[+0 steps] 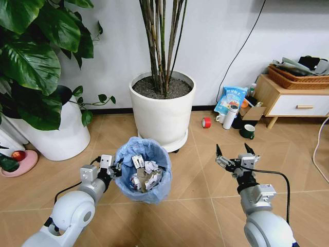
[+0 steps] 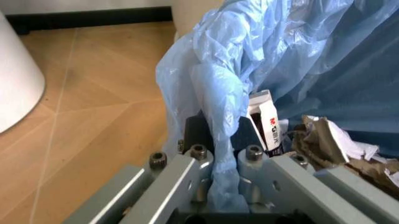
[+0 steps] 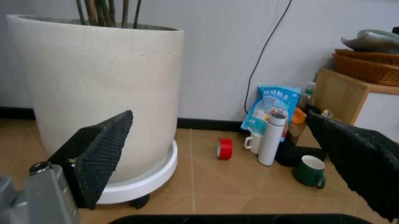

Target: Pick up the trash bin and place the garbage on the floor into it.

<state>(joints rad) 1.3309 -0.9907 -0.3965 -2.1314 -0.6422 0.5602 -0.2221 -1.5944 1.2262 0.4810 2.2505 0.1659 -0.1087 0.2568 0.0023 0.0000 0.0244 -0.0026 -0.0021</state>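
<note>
The trash bin (image 1: 154, 193), a small round bin lined with a crinkly light-blue bag, is held in front of me over the floor (image 1: 200, 180). My left gripper (image 1: 111, 167) is shut on its near-left rim; in the left wrist view the fingers (image 2: 199, 161) pinch the rim and bag (image 2: 212, 84). Garbage lies inside the bin: crumpled white paper (image 1: 146, 175) and a small white carton (image 2: 267, 122). To the right of the bin, my right gripper (image 1: 234, 151) stands open with nothing in it, its black pads (image 3: 103, 149) spread wide.
A big white plant pot (image 1: 163, 110) stands just behind the bin, and a second pot (image 1: 56, 134) with broad leaves is at the left. A red tape roll (image 1: 206, 122), white thermos (image 1: 230, 116), green mug (image 1: 247, 131) and wooden cabinet (image 1: 288, 100) are at the back right.
</note>
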